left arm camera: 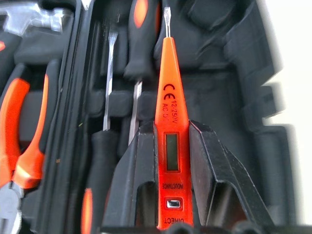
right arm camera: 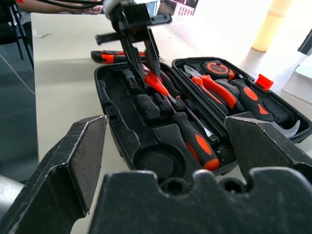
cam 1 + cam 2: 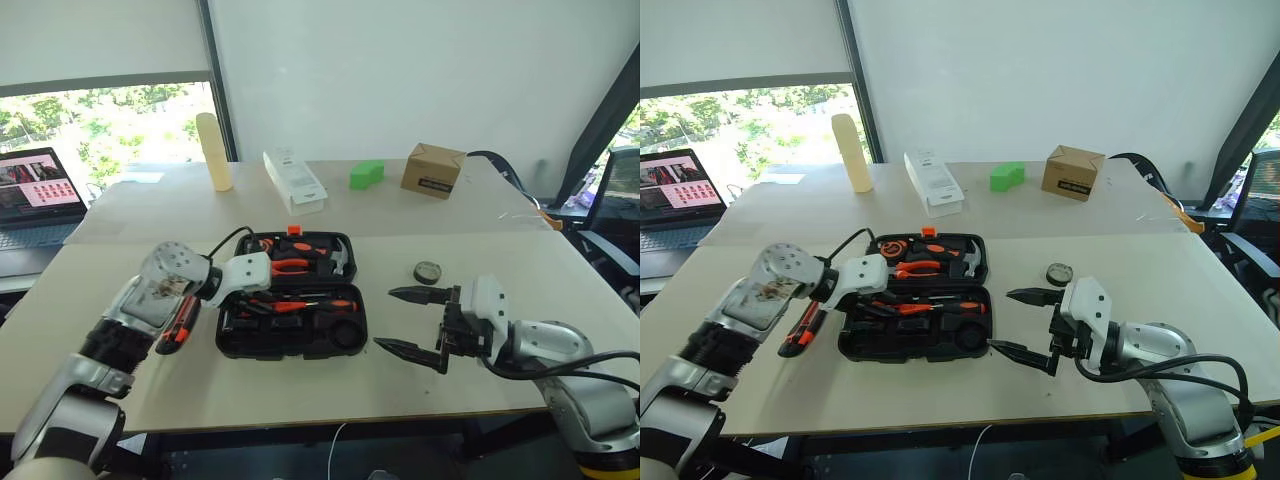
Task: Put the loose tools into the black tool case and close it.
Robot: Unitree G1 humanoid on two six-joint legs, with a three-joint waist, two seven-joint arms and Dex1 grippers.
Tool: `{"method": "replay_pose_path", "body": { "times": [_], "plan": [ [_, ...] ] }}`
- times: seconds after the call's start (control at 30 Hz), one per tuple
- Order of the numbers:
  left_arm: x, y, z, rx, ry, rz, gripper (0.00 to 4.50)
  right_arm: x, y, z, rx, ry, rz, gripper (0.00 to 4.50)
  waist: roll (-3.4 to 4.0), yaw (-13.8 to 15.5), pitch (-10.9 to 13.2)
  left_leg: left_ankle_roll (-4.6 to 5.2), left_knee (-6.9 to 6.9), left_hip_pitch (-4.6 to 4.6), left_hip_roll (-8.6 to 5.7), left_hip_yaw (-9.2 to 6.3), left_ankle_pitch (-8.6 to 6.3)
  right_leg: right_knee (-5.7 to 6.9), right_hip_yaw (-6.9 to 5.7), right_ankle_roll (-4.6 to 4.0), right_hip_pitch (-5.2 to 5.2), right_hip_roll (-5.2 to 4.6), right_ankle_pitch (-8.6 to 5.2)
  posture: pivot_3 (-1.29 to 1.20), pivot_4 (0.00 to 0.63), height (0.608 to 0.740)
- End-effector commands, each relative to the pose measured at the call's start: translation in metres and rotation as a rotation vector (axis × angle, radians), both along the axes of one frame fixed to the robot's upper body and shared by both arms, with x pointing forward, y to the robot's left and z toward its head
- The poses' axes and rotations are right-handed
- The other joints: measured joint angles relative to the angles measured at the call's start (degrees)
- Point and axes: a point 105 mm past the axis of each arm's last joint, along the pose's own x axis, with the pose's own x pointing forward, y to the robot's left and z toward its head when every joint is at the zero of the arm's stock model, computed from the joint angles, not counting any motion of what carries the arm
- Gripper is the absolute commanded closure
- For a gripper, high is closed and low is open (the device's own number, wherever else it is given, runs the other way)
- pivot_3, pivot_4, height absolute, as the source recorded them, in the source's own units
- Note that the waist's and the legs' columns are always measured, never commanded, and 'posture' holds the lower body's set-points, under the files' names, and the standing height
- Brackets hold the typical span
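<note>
The black tool case [image 3: 290, 349] lies open at the table's middle. Two orange-and-black screwdrivers [image 2: 196, 142] rest in slots of its near half. My left gripper [image 1: 169, 127] hovers over that half's left side, shut on the slim orange tester [image 1: 167, 87], whose metal tip points toward the case's right end. An orange-black utility knife [image 3: 177, 326] lies on the table just left of the case. The small dark tape roll [image 3: 428, 272] sits on the table to the case's right. My right gripper [image 3: 385, 318] hangs open and empty beside the case's right edge, in front of the roll.
Orange-handled pliers [image 3: 289, 266] and a steel hammer [image 3: 340, 260] fill the case's far half. At the back of the table stand a cardboard box [image 3: 433, 170], a green block [image 3: 366, 174], a white carton [image 3: 294, 180] and a pale yellow cylinder [image 3: 214, 152]. A laptop [image 3: 35, 190] is far left.
</note>
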Motion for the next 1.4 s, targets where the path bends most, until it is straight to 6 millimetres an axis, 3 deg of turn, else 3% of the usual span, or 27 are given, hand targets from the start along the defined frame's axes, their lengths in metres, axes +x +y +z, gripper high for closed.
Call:
{"method": "replay_pose_path", "body": {
  "times": [0.03,0.5,0.77,0.8,0.97,1.13,1.27,1.37,1.4],
  "plan": [
    [0.006,0.01,0.003,0.079,-0.035,0.009,4.05,-0.004,0.002,0.014,0.019,-0.065,-0.004,0.0,0.0,0.0,0.0,0.01,0.03,0.0,0.01,0.0,-0.01,0.0,0.0,0.0,0.0,0.01,0.0,0.0,0.15,0.74],
    [0.005,0.01,-0.006,0.142,-0.021,0.027,4.05,-0.003,0.005,0.017,0.026,-0.073,-0.02,0.0,0.0,0.32,0.0,0.19,0.43,-0.05,0.03,-0.01,-0.11,-0.01,-0.04,0.12,0.15,0.04,0.05,0.0,0.15,0.74],
    [0.003,-0.003,-0.006,0.076,0.0,0.055,4.05,0.0,0.006,0.016,0.024,-0.071,-0.015,0.0,0.0,0.43,0.0,0.2,0.46,-0.05,0.01,-0.01,-0.11,-0.01,-0.03,0.13,0.18,0.03,0.06,0.0,0.15,0.74],
    [0.005,-0.004,-0.003,0.061,-0.021,0.058,3.03,0.0,0.006,0.015,0.024,-0.071,-0.014,0.0,0.0,0.49,0.0,0.2,0.46,-0.04,0.01,-0.01,-0.11,-0.01,-0.03,0.14,0.19,0.02,0.06,0.0,0.15,0.74],
    [0.003,-0.007,0.019,-0.007,-0.053,0.014,1.25,0.002,0.005,0.014,0.023,-0.069,-0.01,0.0,0.0,0.57,0.0,0.19,0.49,-0.08,0.0,-0.04,-0.11,-0.01,-0.05,0.15,0.17,0.02,0.07,0.0,0.15,0.74],
    [0.001,-0.008,0.044,-0.085,-0.089,-0.005,1.25,0.004,0.005,0.013,0.024,-0.067,-0.006,0.0,0.0,0.38,0.0,0.19,0.49,-0.08,0.0,-0.03,-0.11,-0.01,-0.04,0.15,0.15,0.01,0.07,0.0,0.15,0.74],
    [0.001,0.006,0.05,-0.098,-0.09,0.026,1.25,0.005,0.005,0.012,0.028,-0.067,-0.001,0.0,0.01,0.27,0.0,0.19,0.48,-0.09,0.0,-0.03,-0.11,-0.01,-0.03,0.15,0.13,0.02,0.07,0.0,0.15,0.74],
    [0.007,0.019,0.04,-0.092,-0.108,0.068,1.94,0.005,0.006,0.012,0.031,-0.067,0.002,0.0,0.01,0.25,0.0,0.19,0.48,-0.08,0.01,-0.03,-0.11,-0.01,-0.02,0.15,0.12,0.03,0.07,0.0,0.15,0.74],
    [0.008,0.022,0.035,-0.09,-0.099,0.076,2.4,0.005,0.006,0.011,0.032,-0.067,0.003,0.0,0.01,0.26,0.0,0.19,0.48,-0.07,0.01,-0.03,-0.11,-0.01,-0.03,0.15,0.12,0.03,0.07,0.0,0.15,0.74]
  ]
}}
